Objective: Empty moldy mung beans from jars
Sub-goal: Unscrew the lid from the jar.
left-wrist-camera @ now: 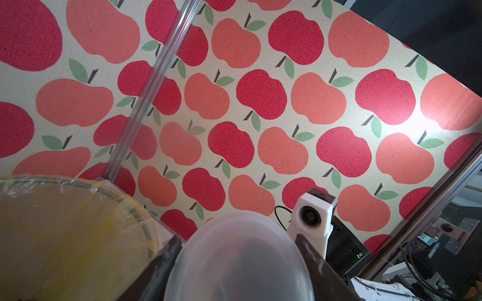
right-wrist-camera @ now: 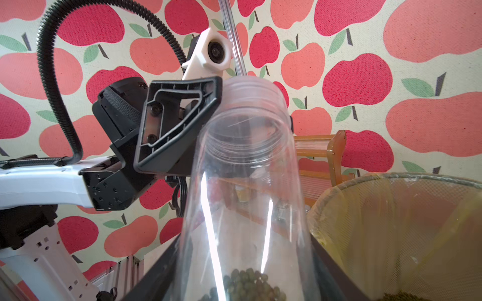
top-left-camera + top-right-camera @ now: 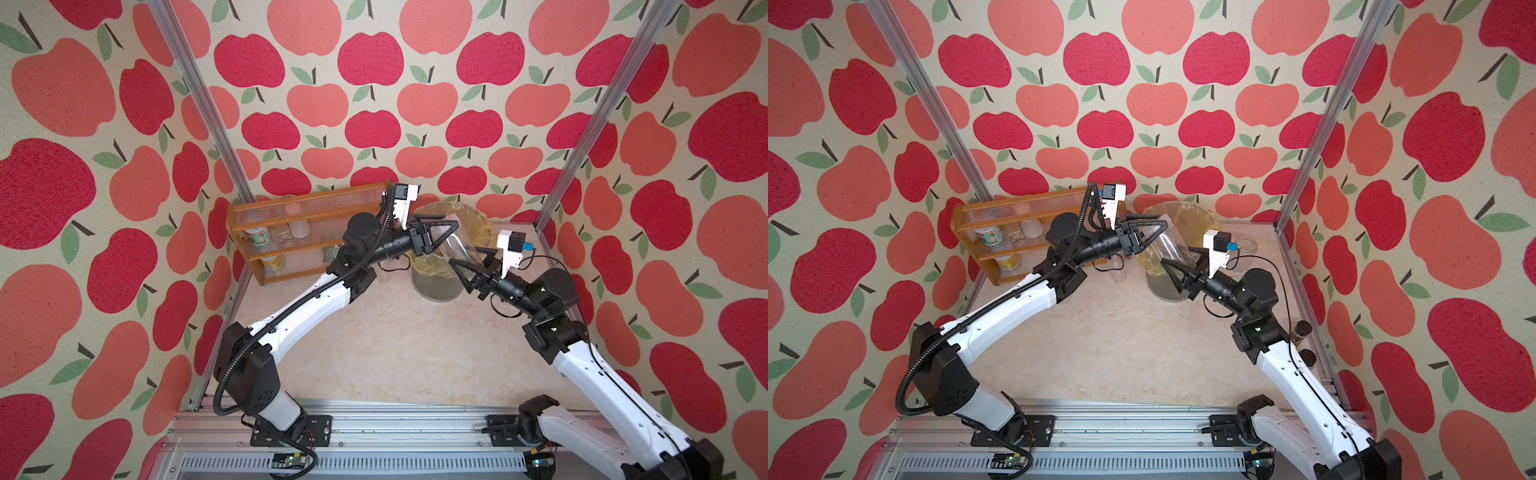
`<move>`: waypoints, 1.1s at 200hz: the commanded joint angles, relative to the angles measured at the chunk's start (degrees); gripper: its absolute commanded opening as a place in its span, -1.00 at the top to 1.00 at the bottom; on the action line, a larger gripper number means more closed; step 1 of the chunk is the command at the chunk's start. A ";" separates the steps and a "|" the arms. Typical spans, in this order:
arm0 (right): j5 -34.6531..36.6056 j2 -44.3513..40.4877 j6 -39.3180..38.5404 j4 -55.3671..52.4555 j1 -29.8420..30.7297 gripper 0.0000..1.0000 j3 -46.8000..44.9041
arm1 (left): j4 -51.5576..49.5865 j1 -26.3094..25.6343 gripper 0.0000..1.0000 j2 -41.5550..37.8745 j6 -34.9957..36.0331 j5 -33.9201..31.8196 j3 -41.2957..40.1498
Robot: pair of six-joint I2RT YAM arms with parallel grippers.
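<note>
Toward 1 o'clock over the beige table: uncapping the tall slim clear jar.
Both top views: right gripper clamps the tilted jar's base, left gripper its upper end, at 6 o'clock of the grey yellow-lined bin. Left wrist: fingers pinch a frosted round cap. Right wrist: olive-green mung beans sit at the clamped end. Next, likely: unscrew, then tip over the bin.
</note>
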 commanded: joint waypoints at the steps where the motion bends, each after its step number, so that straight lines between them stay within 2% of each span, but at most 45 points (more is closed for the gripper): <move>1: 5.86 -1.48 -10.02 -8.32 2.06 0.23 1.91 | -9.55 -1.46 -0.11 -0.13 4.09 -5.55 3.78; 37: 13.71 -1.14 -17.91 -12.62 4.85 0.26 2.79 | -24.17 -3.24 -0.09 1.76 5.89 -14.72 10.26; 76: 19.07 0.24 -25.49 -16.58 7.60 0.28 5.13 | -29.00 -3.40 -0.06 4.81 1.17 -18.38 13.01; 108: 24.03 1.44 -30.22 -19.74 8.98 0.29 7.52 | -35.24 -3.86 -0.05 6.69 1.01 -21.98 16.48; 151: 30.08 2.66 -33.24 -22.14 9.37 0.30 9.01 | -41.16 -5.07 -0.07 8.91 0.63 -27.46 20.82; 180: 35.89 4.35 -32.45 -26.84 9.74 0.32 12.54 | -43.51 -5.97 -0.08 11.58 -0.02 -27.67 24.29; 196: 35.80 4.43 -30.66 -27.96 9.64 0.32 13.17 | -44.51 -6.32 -0.09 12.63 -0.68 -26.69 26.21; 220: 28.48 0.85 -28.52 -22.36 9.12 0.28 9.13 | -43.67 -6.33 -0.15 12.63 -2.31 -25.46 26.11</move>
